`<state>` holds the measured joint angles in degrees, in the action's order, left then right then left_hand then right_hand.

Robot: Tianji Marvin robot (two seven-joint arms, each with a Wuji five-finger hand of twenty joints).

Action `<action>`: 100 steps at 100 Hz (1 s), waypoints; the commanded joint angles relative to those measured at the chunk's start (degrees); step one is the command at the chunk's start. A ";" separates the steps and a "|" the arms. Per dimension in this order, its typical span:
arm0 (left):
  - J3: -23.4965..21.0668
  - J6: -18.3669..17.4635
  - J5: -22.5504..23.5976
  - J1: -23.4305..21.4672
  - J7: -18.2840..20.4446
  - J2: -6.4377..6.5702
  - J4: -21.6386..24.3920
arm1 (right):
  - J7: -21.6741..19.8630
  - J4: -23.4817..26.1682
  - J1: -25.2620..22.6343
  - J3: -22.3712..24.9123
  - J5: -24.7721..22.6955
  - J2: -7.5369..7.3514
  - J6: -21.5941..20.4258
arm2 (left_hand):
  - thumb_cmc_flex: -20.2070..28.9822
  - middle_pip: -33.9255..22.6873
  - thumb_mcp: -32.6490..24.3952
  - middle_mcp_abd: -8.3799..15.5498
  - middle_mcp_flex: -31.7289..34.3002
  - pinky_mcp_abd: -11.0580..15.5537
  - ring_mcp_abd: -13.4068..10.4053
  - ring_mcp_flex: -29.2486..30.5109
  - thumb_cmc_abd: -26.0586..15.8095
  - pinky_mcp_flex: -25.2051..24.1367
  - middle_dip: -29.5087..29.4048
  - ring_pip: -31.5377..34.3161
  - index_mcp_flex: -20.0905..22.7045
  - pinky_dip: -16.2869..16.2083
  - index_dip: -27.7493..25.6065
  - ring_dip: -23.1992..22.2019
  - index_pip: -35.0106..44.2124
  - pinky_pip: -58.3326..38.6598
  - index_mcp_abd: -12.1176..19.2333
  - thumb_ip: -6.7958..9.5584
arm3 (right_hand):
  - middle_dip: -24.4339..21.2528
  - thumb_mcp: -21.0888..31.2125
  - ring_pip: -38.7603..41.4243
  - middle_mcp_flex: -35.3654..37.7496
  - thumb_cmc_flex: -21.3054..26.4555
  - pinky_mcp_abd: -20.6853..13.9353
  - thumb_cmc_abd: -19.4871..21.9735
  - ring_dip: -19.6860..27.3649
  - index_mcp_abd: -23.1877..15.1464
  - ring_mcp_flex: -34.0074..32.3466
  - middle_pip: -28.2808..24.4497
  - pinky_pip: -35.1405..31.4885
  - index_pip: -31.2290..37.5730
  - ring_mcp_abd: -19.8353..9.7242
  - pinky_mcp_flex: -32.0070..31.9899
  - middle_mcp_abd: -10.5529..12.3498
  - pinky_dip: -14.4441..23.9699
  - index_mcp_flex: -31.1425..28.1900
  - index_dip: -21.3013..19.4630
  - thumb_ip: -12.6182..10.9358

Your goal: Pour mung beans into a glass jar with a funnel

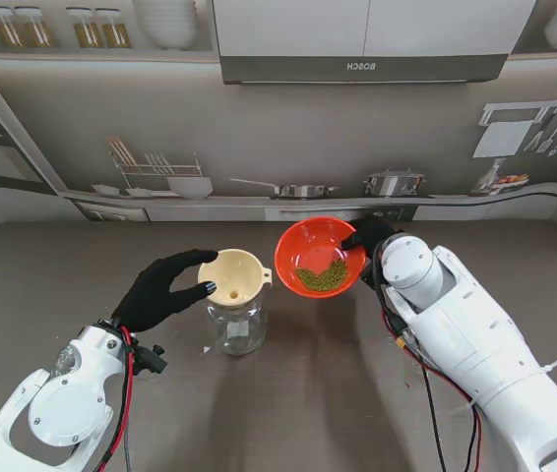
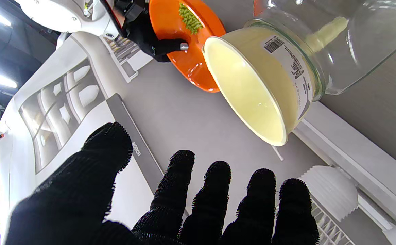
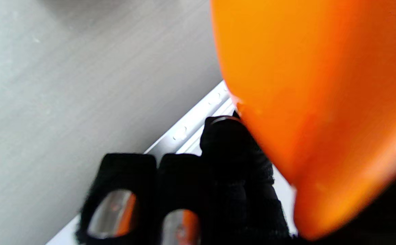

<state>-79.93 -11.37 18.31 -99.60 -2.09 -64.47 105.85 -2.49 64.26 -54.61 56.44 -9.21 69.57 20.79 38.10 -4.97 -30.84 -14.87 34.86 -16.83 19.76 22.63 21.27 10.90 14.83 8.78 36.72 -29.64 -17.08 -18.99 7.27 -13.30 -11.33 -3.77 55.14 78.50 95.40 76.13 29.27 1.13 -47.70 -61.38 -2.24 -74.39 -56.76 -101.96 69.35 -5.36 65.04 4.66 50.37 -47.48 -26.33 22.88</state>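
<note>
The mung beans [image 1: 323,277] are the thing of the task, and they lie as a small green heap in the lower part of the orange bowl [image 1: 319,258], which is lifted off the table and tilted toward me. Going from the biggest thing, the grey table [image 1: 62,265] fills most of the stand view, and a kitchen backdrop with a shelf and pots stands behind it. The right arm comes from the right side, and the right hand [image 1: 369,236] in a black glove grasps the far right rim of the bowl; in the right wrist view the fingers [image 3: 225,143] press against the orange outside wall [image 3: 320,102]. The left hand [image 1: 165,287], also in a black glove, is to the left of the jar, its fingers spread and released, and it holds nothing; its thumb tip is very near the funnel rim, but I cannot tell if it touches. The glass jar [image 1: 238,327] stands upright on the table near the middle. The cream funnel [image 1: 235,276] sits in the jar mouth, just left of the bowl. In the left wrist view the funnel [image 2: 252,85] has a barcode label, and its spout goes down inside the jar [image 2: 354,51].
</note>
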 commanded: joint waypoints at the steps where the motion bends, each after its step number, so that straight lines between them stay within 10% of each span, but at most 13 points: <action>1: -0.02 -0.45 0.26 0.01 0.67 -0.32 -0.22 | -0.62 1.51 1.69 0.01 -0.11 0.60 0.26 | 0.95 0.50 0.96 -0.05 1.28 0.12 0.02 0.32 -1.93 -0.70 -0.10 -0.53 0.07 -0.95 0.20 -0.70 0.00 1.22 0.31 1.70 | -0.22 5.44 6.41 6.24 5.86 -5.78 1.48 -0.97 -3.12 -1.26 -0.23 -11.14 1.07 -5.60 3.58 -6.73 1.11 -2.33 -2.21 -0.89; 100: 1.45 -2.79 1.45 1.16 -1.25 -0.57 -1.92 | 9.40 8.55 4.34 -6.18 -0.78 4.68 3.37 | 0.60 0.65 0.96 0.26 0.66 0.81 -0.84 -1.22 -2.11 -2.02 -0.26 -1.38 0.06 -0.73 0.25 -0.39 -0.04 1.88 0.37 1.66 | 0.29 5.32 6.49 6.28 6.27 -5.97 1.55 -1.06 -2.31 -1.27 0.70 -11.66 0.81 -5.95 3.67 -7.06 0.96 -1.90 -2.60 -0.94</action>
<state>-78.57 -14.11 19.86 -98.38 -4.24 -64.70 103.94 7.19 70.33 -50.05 50.84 -9.34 73.11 23.89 38.10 -4.97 -30.82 -14.90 34.86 -16.83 19.77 22.41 21.27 9.92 14.83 8.78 36.74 -29.66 -17.07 -18.99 7.27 -13.30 -11.34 -3.77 55.45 78.48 95.81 76.13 29.71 1.21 -47.71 -61.40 -1.37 -74.41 -56.96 -102.59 69.05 -5.23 65.13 4.44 50.37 -47.48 -26.99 22.88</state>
